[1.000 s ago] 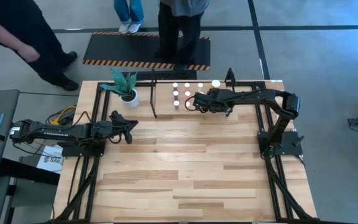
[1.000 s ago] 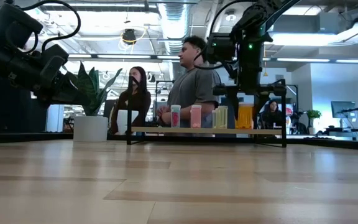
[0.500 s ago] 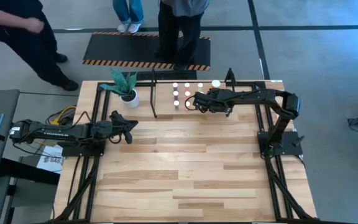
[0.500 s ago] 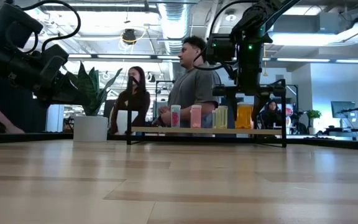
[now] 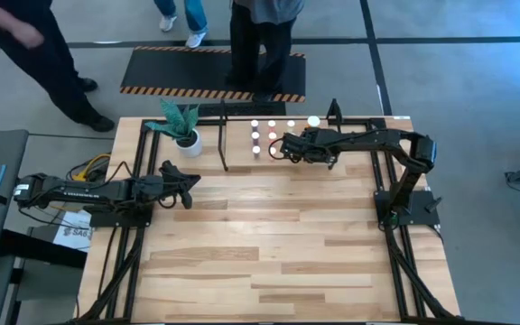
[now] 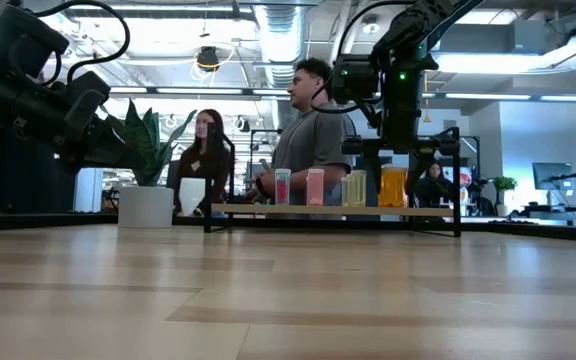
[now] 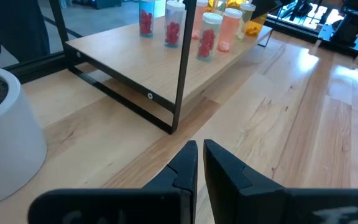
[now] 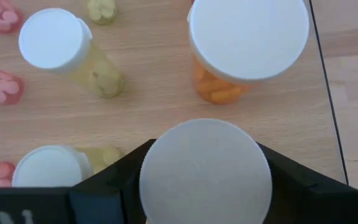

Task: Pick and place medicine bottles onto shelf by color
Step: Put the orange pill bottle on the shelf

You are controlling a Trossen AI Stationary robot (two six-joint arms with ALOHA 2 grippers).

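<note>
The medicine bottles (image 6: pixel 348 188) stand in rows on the shelf (image 6: pixel 333 210) at the far edge of the worktop (image 5: pixel 269 235). In the low view they read as red, pinkish, yellowish-green and orange bodies, the orange one partly behind the right tool (image 6: pixel 400 150).

The right tool (image 8: pixel 205 180) hangs over the shelf with a wide white-capped bottle (image 8: pixel 205 171) directly between its fingers (image 8: pixel 114 180). The cap fills the gap and hides the body below, so its colour cannot be made out, nor whether the fingers press on it or stand just clear of it; I cannot tell its grip. Just ahead of the tool stands a second wide bottle with orange pills (image 8: pixel 247 43), its cap cut off by the picture's edge. Two narrower yellowish-green bottles (image 8: pixel 61 46) stand beside the tool, and the pinkish ones beyond them are cut off.

The left tool (image 7: pixel 197 165) waits near the worktop's left edge, fingers together and empty, pointing towards a black shelf post (image 7: pixel 182 68). A white plant pot (image 7: pixel 5 137) sits just beside it, only partly in view. From above, the right arm (image 5: pixel 368 143) covers part of the shelf.

People stand beyond the worktop, on or near the black mat (image 5: pixel 210 72).
</note>
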